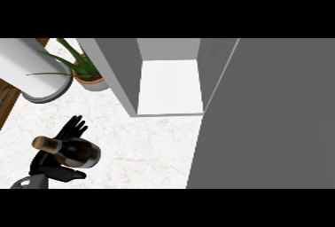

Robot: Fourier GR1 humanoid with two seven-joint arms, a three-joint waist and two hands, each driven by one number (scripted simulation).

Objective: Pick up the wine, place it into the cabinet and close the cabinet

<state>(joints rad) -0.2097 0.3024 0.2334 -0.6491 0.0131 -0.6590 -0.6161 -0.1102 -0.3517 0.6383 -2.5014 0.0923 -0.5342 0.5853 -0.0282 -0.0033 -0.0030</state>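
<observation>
Looking down at the lower left, you'll find your left hand (47, 167) right at the wine (75, 153). The dark bottle covers the palm, and its cork-coloured top (44, 142) points toward the left edge.

– And mind your fingers (73, 127). They stand straight and spread out past the bottle's far side, none of them curled round the glass. Your thumb (73, 175) pokes out on the near side, so the wine lies between thumb and fingers.

Whether your palm touches the bottle you cannot tell from here, because the bottle hides it.

– Your cabinet (124, 75) is up ahead and to the right, well apart from the hand. It is open, with a pale shelf (171, 86) showing inside. Its grey door (268, 119) fills the right side of your view.

A white marbled counter (147, 148) lies under the hand. At its far left there is a potted plant (88, 73) just beside a white roll (29, 66).
</observation>
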